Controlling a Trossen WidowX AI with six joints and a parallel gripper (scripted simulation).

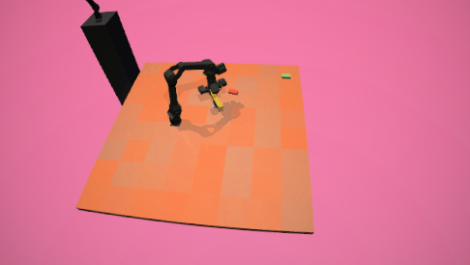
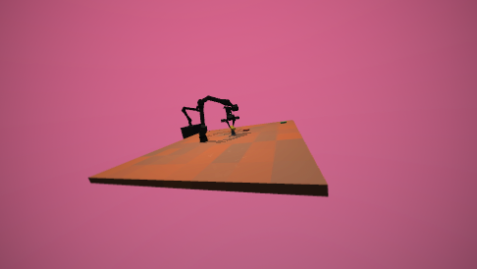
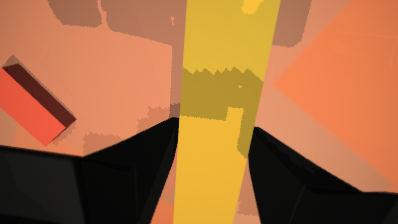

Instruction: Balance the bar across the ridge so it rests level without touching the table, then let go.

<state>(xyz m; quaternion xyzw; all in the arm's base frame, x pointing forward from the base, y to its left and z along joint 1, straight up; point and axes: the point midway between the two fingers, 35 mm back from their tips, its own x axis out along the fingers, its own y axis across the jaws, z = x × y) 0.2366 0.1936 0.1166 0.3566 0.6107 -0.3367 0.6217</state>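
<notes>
The yellow bar (image 1: 219, 103) (image 2: 233, 128) (image 3: 207, 170) lies over the small blue ridge (image 1: 215, 105), which is mostly hidden under it. In the wrist view the bar runs from top to bottom, wider at the top. Whether it is exactly level cannot be told. My gripper (image 1: 214, 94) (image 2: 231, 126) (image 3: 214, 130) is slightly open. Its two black fingertips stand on either side of the bar, very close to its long edges, with a thin gap at the left one.
A red block (image 1: 233, 91) (image 2: 246, 130) (image 3: 32, 110) lies near the bar. A green block (image 1: 286, 75) (image 2: 283, 122) lies near the far corner of the table (image 1: 261, 193) (image 2: 294, 167). A black pillar (image 1: 108, 53) stands beyond the table's left edge.
</notes>
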